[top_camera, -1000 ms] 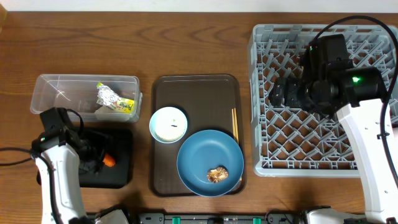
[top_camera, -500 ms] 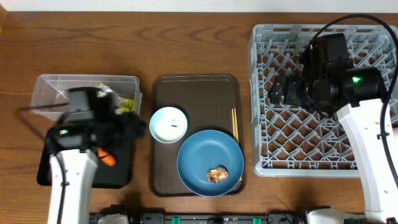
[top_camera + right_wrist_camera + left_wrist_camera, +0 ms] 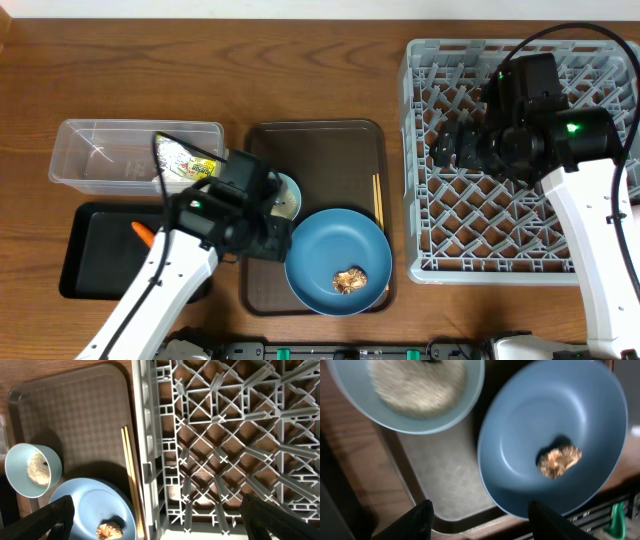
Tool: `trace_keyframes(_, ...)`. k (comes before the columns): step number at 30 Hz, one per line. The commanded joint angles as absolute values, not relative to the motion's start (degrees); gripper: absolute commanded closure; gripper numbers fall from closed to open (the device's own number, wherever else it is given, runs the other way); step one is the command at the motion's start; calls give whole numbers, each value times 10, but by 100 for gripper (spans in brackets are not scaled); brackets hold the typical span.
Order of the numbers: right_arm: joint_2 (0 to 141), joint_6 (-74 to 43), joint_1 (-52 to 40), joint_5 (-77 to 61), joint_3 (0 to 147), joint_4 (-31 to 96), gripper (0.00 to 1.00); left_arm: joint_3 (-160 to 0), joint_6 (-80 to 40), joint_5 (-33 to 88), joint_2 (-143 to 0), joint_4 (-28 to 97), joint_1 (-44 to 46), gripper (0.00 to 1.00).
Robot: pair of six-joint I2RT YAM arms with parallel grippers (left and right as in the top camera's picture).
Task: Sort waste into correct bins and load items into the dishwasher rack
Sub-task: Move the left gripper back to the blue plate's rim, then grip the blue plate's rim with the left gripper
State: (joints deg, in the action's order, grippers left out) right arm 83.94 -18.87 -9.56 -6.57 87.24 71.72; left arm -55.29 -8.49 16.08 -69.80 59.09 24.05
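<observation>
My left gripper (image 3: 270, 240) (image 3: 482, 522) is open and empty over the brown serving tray (image 3: 320, 150), between the white bowl (image 3: 288, 196) holding rice (image 3: 417, 385) and the blue plate (image 3: 325, 255) (image 3: 555, 415). A brown food scrap (image 3: 350, 281) (image 3: 559, 460) lies on the plate. Chopsticks (image 3: 377, 200) (image 3: 131, 480) lie along the tray's right side. The crumpled paper with green-yellow wrapper (image 3: 185, 160) is in the clear tub (image 3: 100, 140). The carrot (image 3: 143, 232) lies in the black tray (image 3: 100, 270). My right gripper (image 3: 450, 150) (image 3: 165, 520) is open and empty over the grey rack (image 3: 520, 220). No cups show.
The rack (image 3: 225, 435) fills the right of the table, its left wall next to the serving tray (image 3: 75, 410). My left arm crosses the black tray's right part. Bare wood lies behind the tub and tray.
My left arm has swung right from the black tray to over the serving tray. The carrot's left end now shows in the black tray. The right arm has not moved.
</observation>
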Motion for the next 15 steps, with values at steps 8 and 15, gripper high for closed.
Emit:
trace_keyframes(8, 838, -193, -99, -67, 872, 716, 1, -515, -89, 147, -709, 604, 289, 38)
trace_keyframes(15, 838, -193, -99, -67, 872, 715, 1, -509, -107, 138, -709, 619, 288, 37)
